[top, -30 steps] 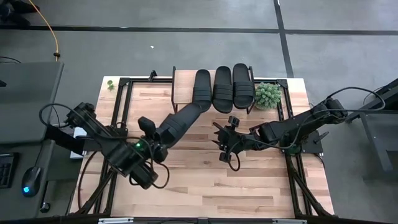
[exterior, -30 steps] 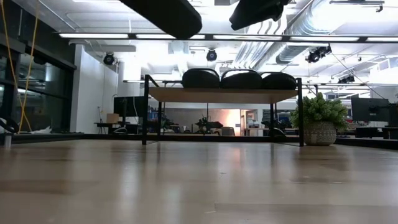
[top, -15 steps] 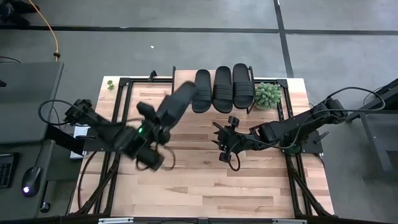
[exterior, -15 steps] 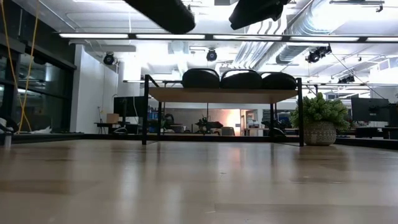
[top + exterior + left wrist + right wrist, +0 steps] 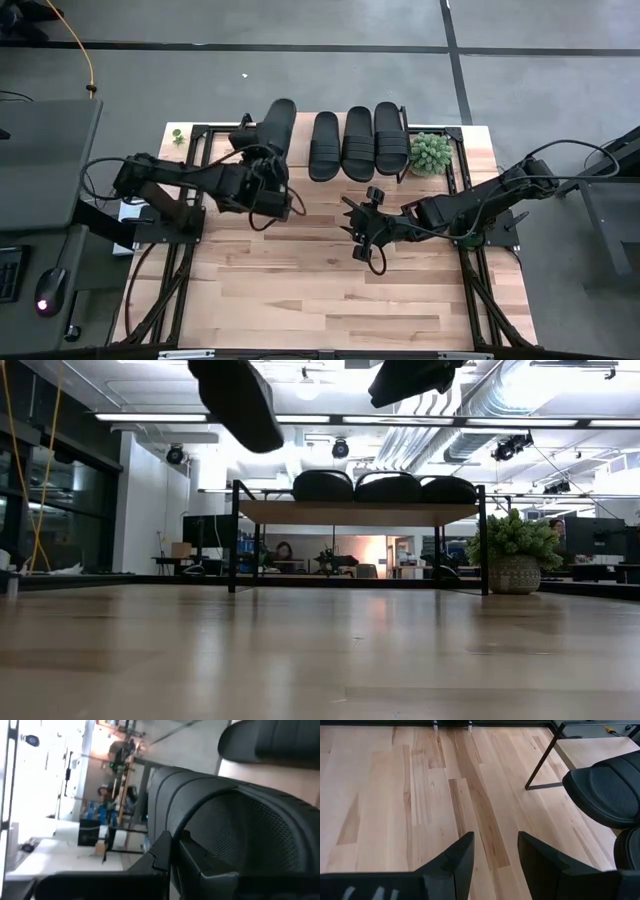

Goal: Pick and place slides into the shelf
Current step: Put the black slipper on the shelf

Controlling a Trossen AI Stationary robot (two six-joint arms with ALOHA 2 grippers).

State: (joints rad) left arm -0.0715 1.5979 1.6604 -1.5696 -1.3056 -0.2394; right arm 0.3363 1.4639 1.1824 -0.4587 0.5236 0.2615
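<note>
Bright even overhead light, ceiling strip lights [image 5: 300, 418] glaring, left wrist view blurred

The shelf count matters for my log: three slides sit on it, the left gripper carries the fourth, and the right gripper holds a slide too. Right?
Not quite. The right gripper holds nothing: the right wrist view shows its fingers open over bare table. The rest stands: in the high view three slides lie on the shelf, and the left gripper carries the fourth slide.

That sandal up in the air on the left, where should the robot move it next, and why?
Probably lower it onto the shelf. The left gripper holds the fourth slide above the bare left end, beside the three slides already lined up. The right gripper waits open over the table.
</note>
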